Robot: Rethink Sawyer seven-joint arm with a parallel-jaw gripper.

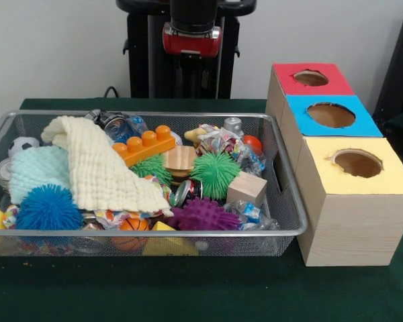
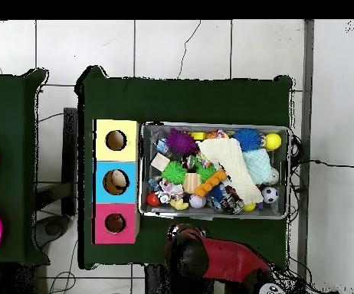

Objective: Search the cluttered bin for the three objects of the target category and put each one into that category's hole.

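Note:
The silver wire-mesh bin (image 1: 282, 233) stands on the green table, full of clutter; it also shows in the overhead view (image 2: 145, 172). A pale yellow-tan soft toy (image 1: 196, 135) peeks out at the bin's far side, partly buried. I cannot make out an orange striped toy; it may be under the cloths. The red-topped box's round hole (image 1: 311, 78) is at the far end of the row of boxes, right of the bin, and shows in the overhead view (image 2: 115, 223). The arm is drawn back over the pedestal; its black end (image 2: 181, 243) sits just outside the bin's edge.
A cream knitted cloth (image 1: 101, 168) and a light-blue cloth (image 1: 37, 171) cover the bin's left half. Blue (image 1: 47, 208), green (image 1: 215, 173) and purple (image 1: 203, 215) spiky balls, an orange brick (image 1: 144, 144) and a wooden cube (image 1: 247, 188) lie around. Blue-topped (image 1: 331, 115) and yellow-topped (image 1: 357, 164) boxes stand nearer.

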